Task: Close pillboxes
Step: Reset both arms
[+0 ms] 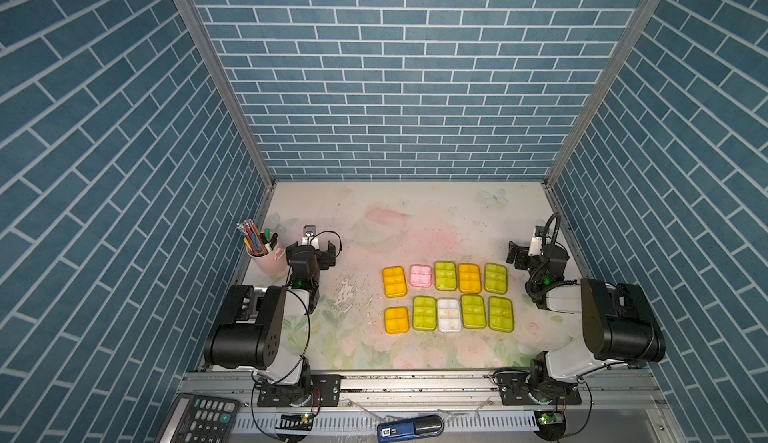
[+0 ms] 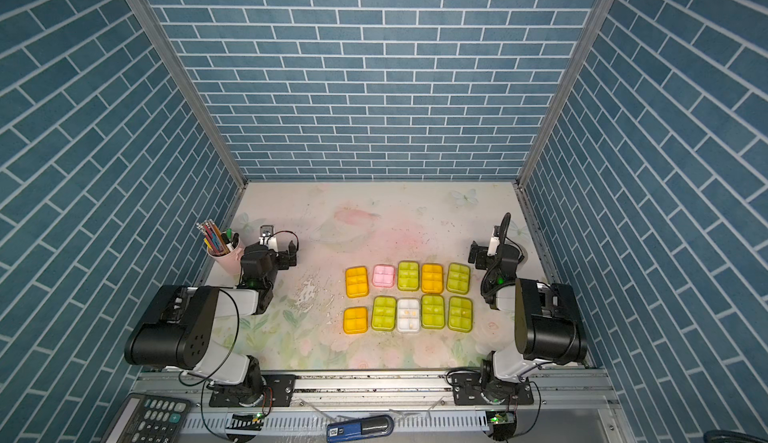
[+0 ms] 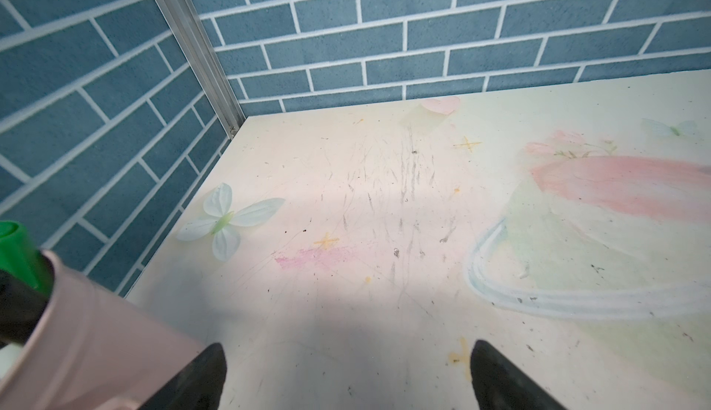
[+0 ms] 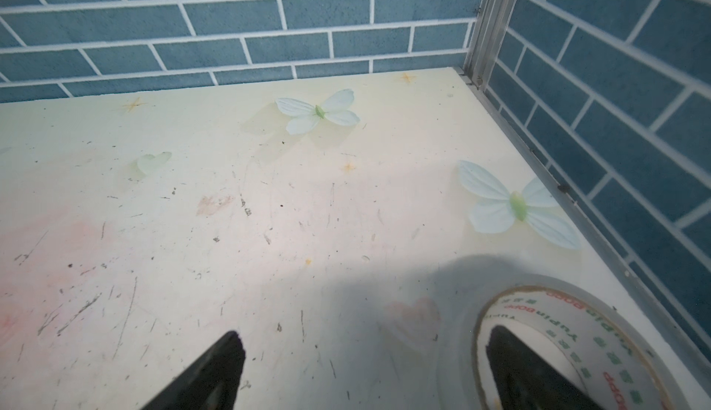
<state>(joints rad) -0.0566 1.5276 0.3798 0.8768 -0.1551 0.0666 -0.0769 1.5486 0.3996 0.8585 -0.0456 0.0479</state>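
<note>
Ten pillboxes (image 1: 448, 315) are laid in two rows on the table (image 1: 415, 220), right of centre, lids apparently shut. The left gripper (image 3: 348, 344) and right gripper (image 4: 365, 333) are held wide open and empty, well apart from them.

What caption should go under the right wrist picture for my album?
Right tool, open, above the scratched butterfly table, a tape roll close by.

On the tape roll's (image 4: 554, 323) core I read "Yupin" in green; the red lettering beside it is unclear to me. The calculator (image 1: 199, 416) shows a "+" key; other keys are too small.
</note>
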